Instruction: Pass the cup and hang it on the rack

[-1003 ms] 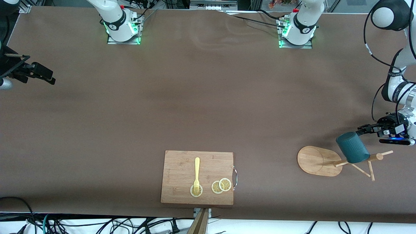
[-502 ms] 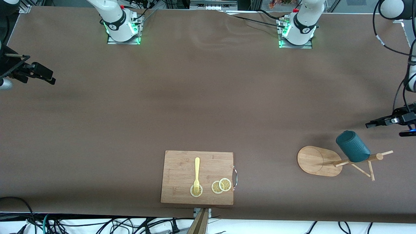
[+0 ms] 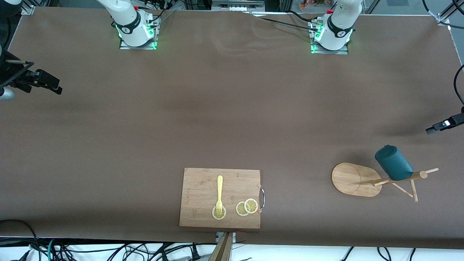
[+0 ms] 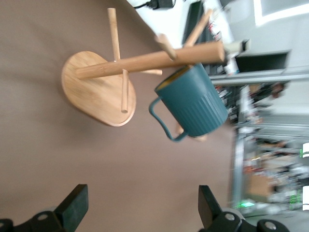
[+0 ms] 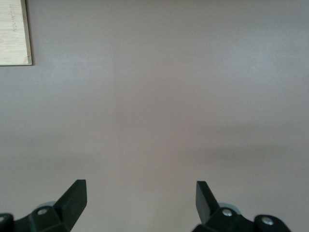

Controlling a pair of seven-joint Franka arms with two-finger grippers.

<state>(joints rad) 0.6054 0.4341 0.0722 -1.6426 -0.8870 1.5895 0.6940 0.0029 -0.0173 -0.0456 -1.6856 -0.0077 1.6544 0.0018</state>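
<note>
The cup [image 3: 393, 163], a dark teal ribbed mug with a yellowish inside, hangs on the rack [image 3: 377, 179], a light bamboo mug tree that stands toward the left arm's end of the brown counter [image 3: 232, 108]. In the left wrist view the cup's [image 4: 192, 107] small handle points away from the post, its rim lies against the central post among the thin angled pegs, and the rack's [image 4: 99, 87] flat oval base rests on the counter. The left pincer [image 4: 140, 210] is up in the air over the counter beside the rack, its two dark fingers spread wide with nothing between them; in the front view only its tip [image 3: 444, 125] shows at the edge. The right pincer [image 5: 140, 203] waits over bare counter at the right arm's end, likewise wide open and empty, seen at the edge of the front view [image 3: 41, 81]. Nearer the front camera, about midway along the counter, lies a wooden cutting board [image 3: 203, 181] carrying a yellow fork [image 3: 219, 192] and three lemon slices [image 3: 247, 207].
</note>
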